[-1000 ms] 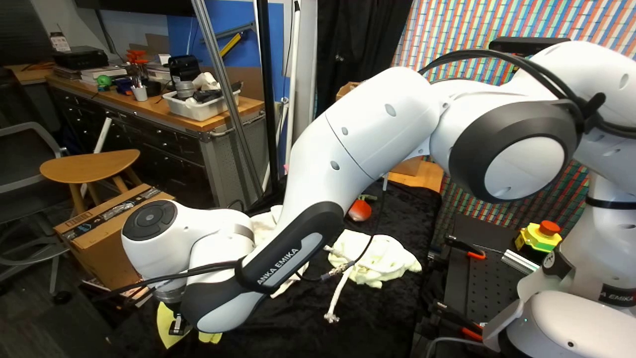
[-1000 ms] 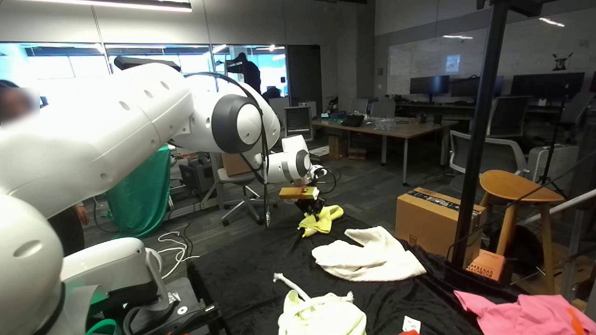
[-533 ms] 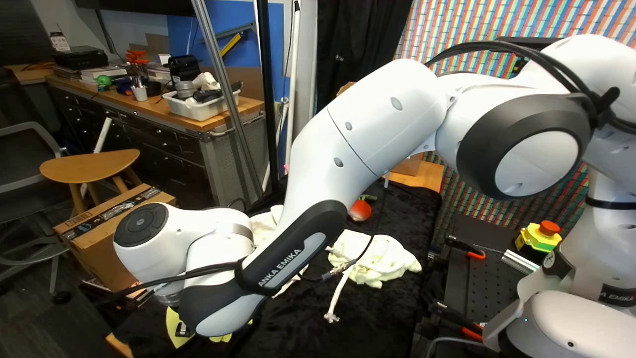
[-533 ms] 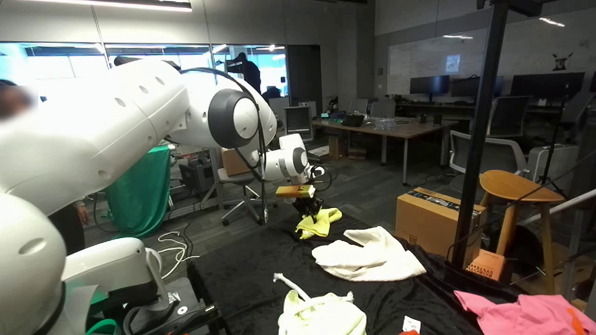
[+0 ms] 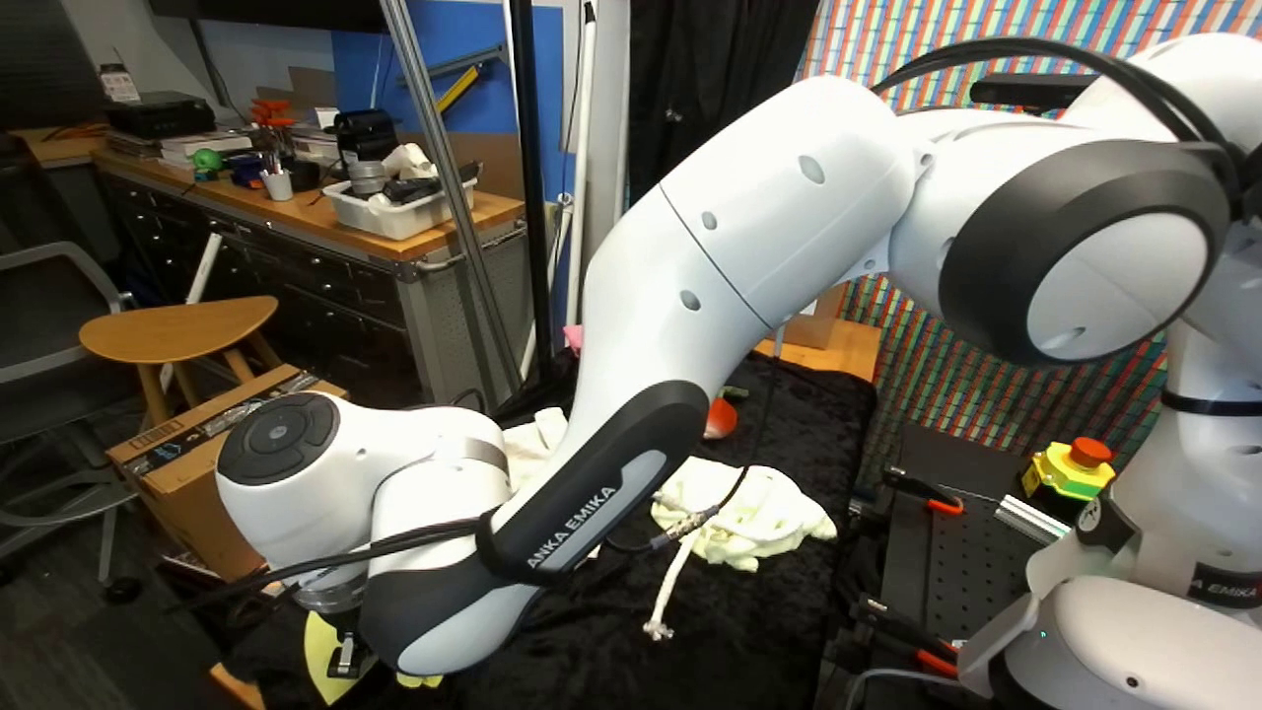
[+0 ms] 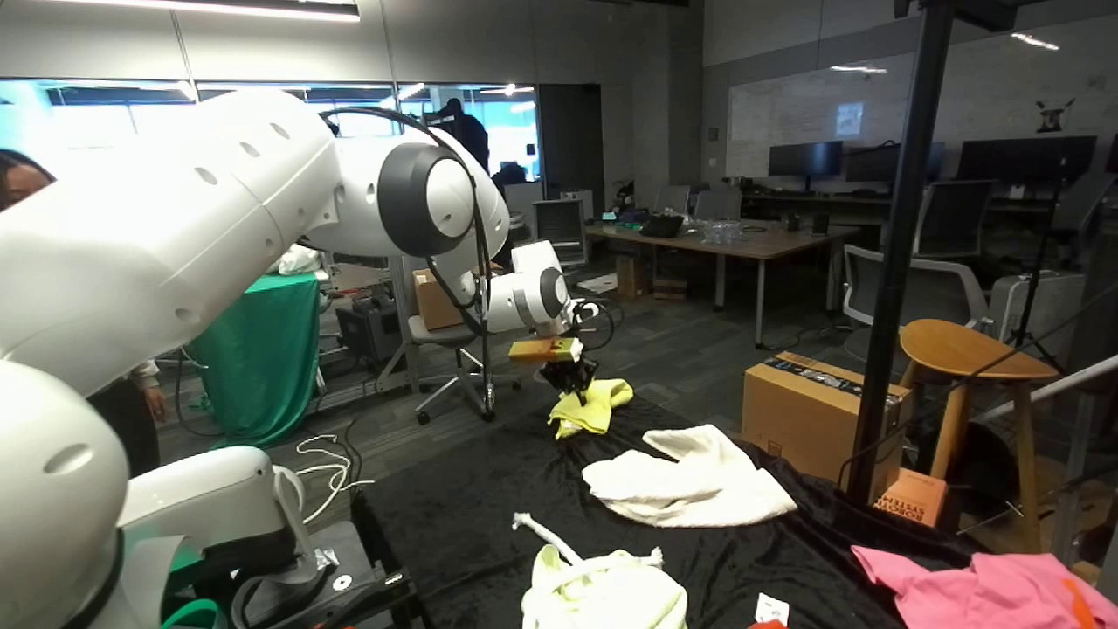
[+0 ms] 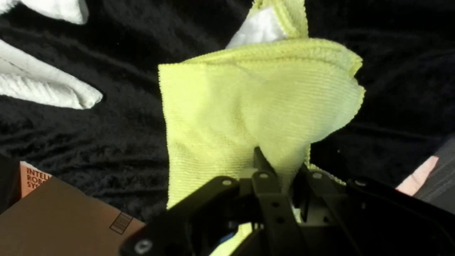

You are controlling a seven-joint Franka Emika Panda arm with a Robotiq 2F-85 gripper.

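The gripper (image 7: pixel 282 163) pinches a fold of the yellow cloth (image 7: pixel 245 106). That yellow cloth is at the far end of the black cover (image 6: pixel 472 489) in an exterior view, past the white cloth (image 6: pixel 690 489) (hard to tell if any part is lifted). On the wooden bench (image 5: pixel 304 210), a white bin (image 5: pixel 392 222) is heaped with gray, black and white things (image 5: pixel 367 179), and a white cup (image 5: pixel 279 185) has thin sticks (image 5: pixel 272 164) standing in it. A brown box (image 6: pixel 795 411) with tape (image 6: pixel 814 371) on its top sits near the black cover; its inside is hidden.
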